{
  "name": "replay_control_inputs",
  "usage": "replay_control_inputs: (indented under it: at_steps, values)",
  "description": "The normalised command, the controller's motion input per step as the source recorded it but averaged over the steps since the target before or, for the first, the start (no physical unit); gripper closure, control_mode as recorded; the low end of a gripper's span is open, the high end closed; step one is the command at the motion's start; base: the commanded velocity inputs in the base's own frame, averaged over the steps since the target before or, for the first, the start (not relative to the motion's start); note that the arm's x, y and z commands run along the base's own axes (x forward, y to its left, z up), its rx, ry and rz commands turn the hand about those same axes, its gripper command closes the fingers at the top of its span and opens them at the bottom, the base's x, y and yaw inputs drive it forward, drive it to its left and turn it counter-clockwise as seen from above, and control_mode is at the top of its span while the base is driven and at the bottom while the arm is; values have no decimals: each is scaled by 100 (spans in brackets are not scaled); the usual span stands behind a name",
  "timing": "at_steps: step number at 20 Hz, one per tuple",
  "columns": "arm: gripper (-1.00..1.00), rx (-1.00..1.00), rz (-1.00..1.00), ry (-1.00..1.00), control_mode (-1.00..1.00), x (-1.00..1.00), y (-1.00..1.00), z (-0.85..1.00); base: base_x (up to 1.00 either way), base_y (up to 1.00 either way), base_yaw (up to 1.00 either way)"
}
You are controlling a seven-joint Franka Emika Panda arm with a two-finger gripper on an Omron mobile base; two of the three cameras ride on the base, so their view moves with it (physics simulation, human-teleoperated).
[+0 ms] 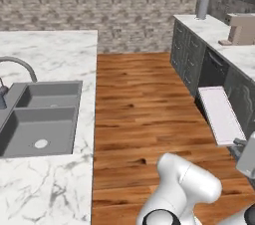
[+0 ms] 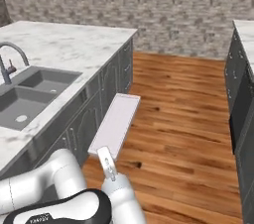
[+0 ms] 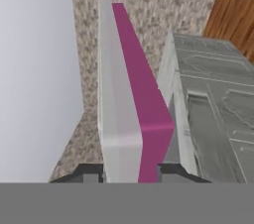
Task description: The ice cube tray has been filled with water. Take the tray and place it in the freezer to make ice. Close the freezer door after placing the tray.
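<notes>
Jaws pinch the near end of the ice cube tray (image 3: 129, 114), which extends straight out between them.

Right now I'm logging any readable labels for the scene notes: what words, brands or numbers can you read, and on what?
Dark band on the robot's base joint: a short line of pale lettering, too small and blurred to read.
Coffee machine, ice cube tray held in the tool, cabinets, sink: no text visible.
</notes>
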Motion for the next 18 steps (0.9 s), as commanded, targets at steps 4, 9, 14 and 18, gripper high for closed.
replay_control_inputs:
  at_steps: [4,9,14,18]
  values:
    - [100,0,0,0,100,0,0,0,-43,0,-24]
    - [100,0,0,0,100,0,0,0,-34,2,-42]
    - [100,0,0,0,100,0,0,0,-31,5,-52]
    - [100,0,0,0,100,0,0,0,-25,8,-57]
